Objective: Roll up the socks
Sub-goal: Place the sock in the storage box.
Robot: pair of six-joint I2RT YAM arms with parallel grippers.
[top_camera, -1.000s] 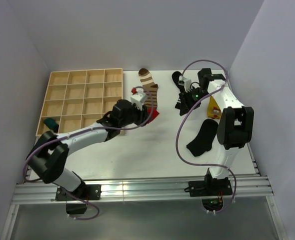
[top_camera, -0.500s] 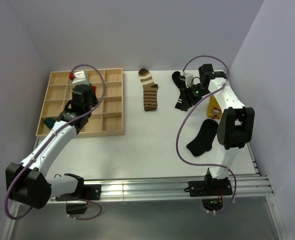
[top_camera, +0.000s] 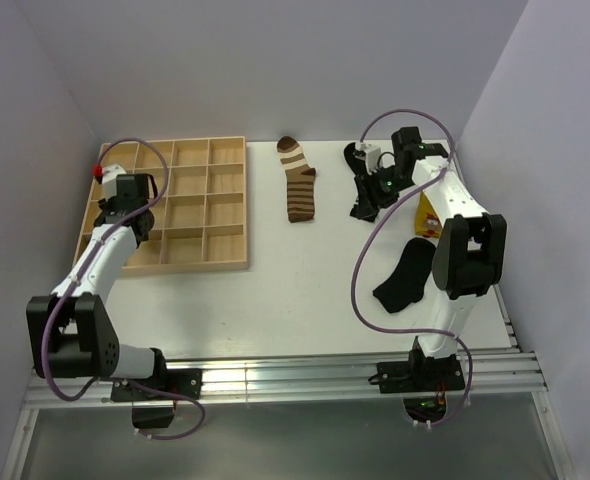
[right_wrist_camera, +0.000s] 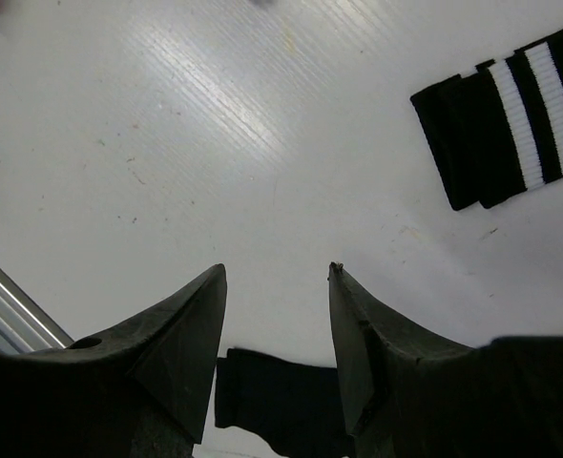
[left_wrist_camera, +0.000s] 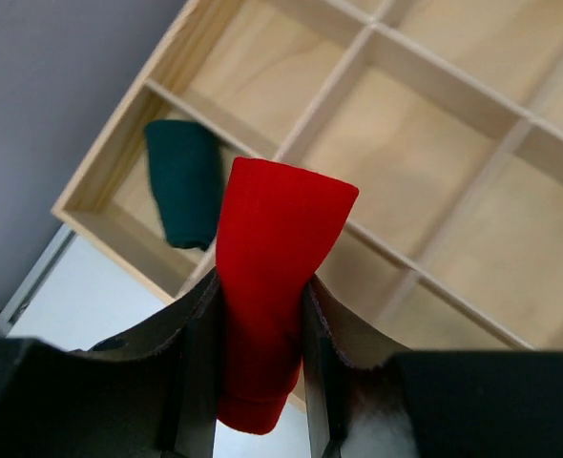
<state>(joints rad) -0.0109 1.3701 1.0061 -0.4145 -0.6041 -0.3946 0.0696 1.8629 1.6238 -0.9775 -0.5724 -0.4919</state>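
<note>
A robotics lab test cell is indicated, not a home or shop; a white table (top_camera: 275,300) is seen boxed in by plain pale walls (top_camera: 275,70) behind and to both sides of the arms; aluminium rails (top_camera: 275,375) are fitted at the near edge, with the left arm (top_camera: 105,255) and right arm (top_camera: 455,200) bolted on by their bases; purple cables (top_camera: 360,270) are left looped in the open along each arm; a green status light (top_camera: 388,183) is lit at the right wrist; a wooden divider tray (top_camera: 195,266) is placed under the left arm's tip; socks (top_camera: 297,185) are laid out flat as test items between the arms and beside the right arm.
</note>
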